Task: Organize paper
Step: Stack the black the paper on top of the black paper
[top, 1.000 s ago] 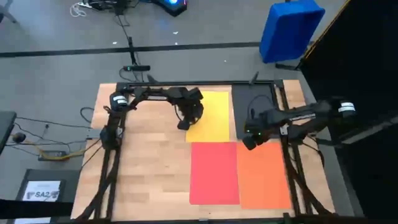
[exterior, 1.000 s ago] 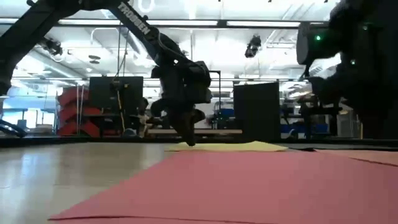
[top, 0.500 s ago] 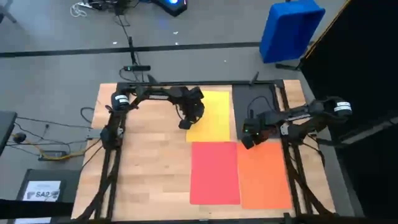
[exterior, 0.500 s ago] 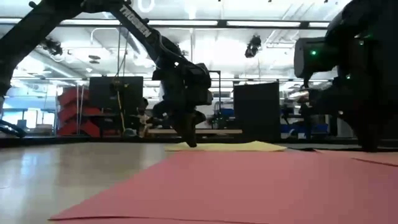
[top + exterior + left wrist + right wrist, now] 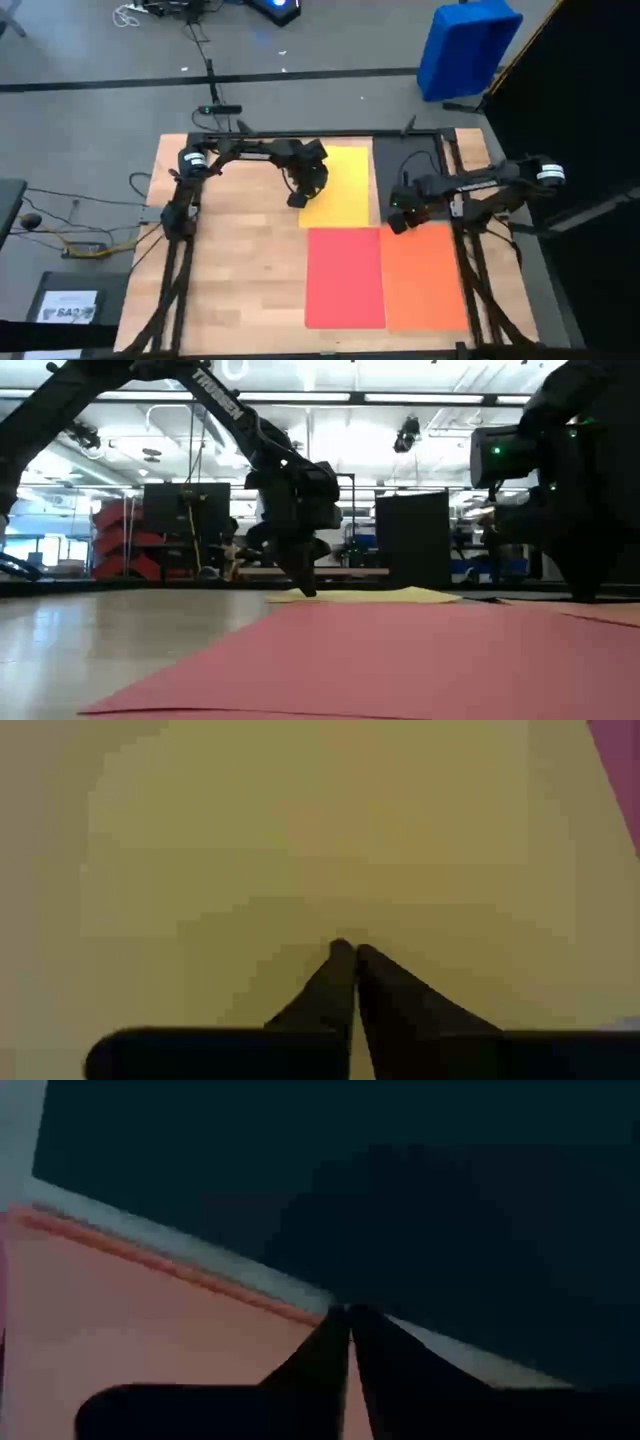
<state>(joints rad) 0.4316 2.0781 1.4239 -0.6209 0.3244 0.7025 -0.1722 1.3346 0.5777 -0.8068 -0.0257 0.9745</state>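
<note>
The counter (image 5: 230, 270) was pale wood planks with a dark frame, taking up the middle of the high view. On its right half sat four flat thin sheets in a two-by-two block: yellow (image 5: 345, 190) upper left, black (image 5: 405, 165) upper right, red (image 5: 345, 278) lower left, orange (image 5: 425, 280) lower right. All matte, all rectangular, edges nearly butting.

Biggest risk, I'd say: the left hand (image 5: 297, 200), clenched tight with nothing in it, had its tip down on the yellow sheet's left edge. Paper that thin would probably buckle or skid rather than slide cleanly if pushed, and it could ride over the red one.

Same story on the right. The right hand (image 5: 397, 226), also clenched and empty, sat right at the seam between black and orange. A drag there might catch both sheets at once and skew them. How hard it was pressing, I couldn't tell.

Smooth paper on smooth wood, so not much grip either way.
</note>
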